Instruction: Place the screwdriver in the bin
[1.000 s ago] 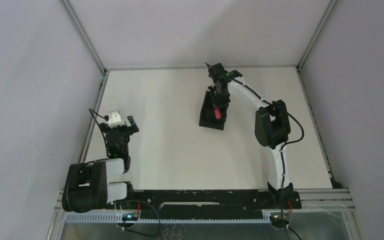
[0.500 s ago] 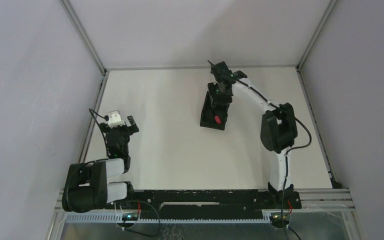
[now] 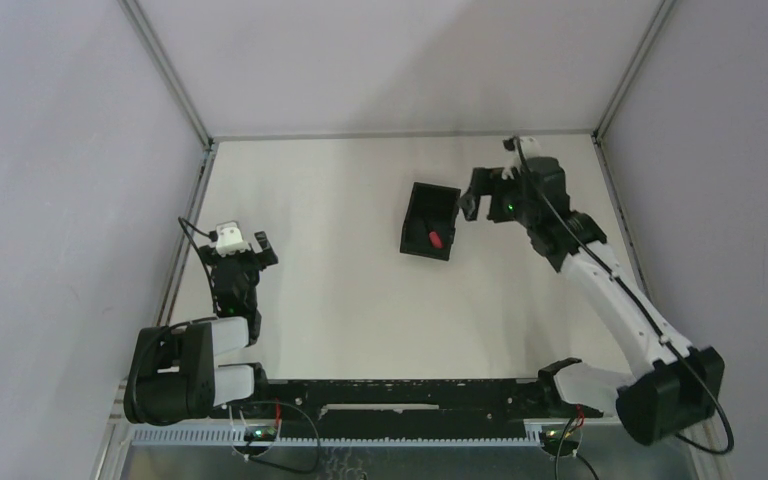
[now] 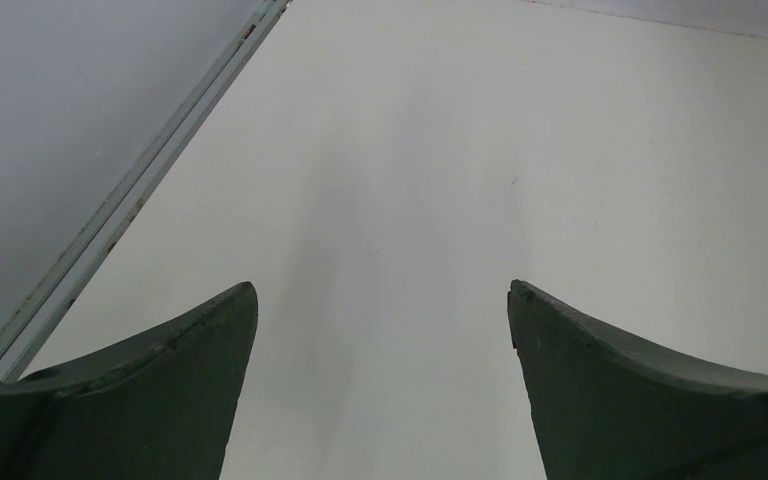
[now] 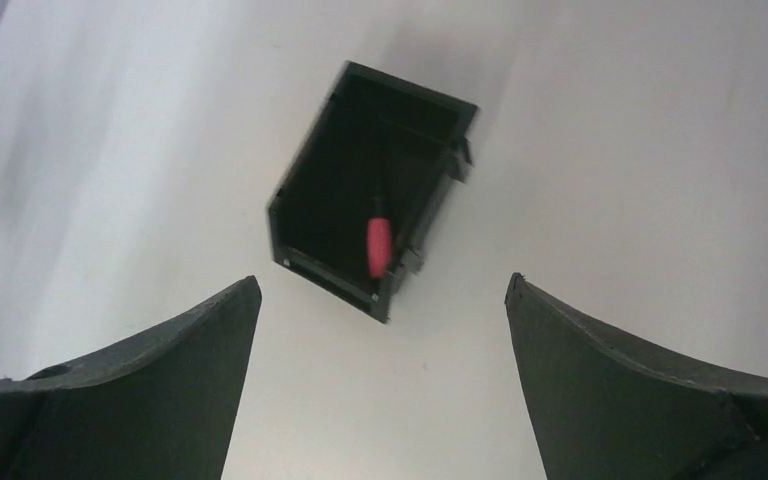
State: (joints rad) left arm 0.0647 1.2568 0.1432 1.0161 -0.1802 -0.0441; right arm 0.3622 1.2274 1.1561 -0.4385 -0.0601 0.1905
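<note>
Since a second ago, the right pincer (image 3: pixel 471 197) has swung off the bin (image 5: pixel 335 175) and now hangs beside it, jaws wide and empty. Ahead of and below that pincer, the screwdriver (image 5: pixel 378 247) lies inside the bin, handle near the low front. A careless return sweep could clip a wall and spill it. Only the right wrist view shows the shaft; the top view shows the left pincer (image 3: pixel 243 248), open, empty and well apart.

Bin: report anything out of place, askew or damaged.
Nothing stands out. The screwdriver lies inside the bin, which sits upright on the table. The right hand is open, clear of it.
</note>
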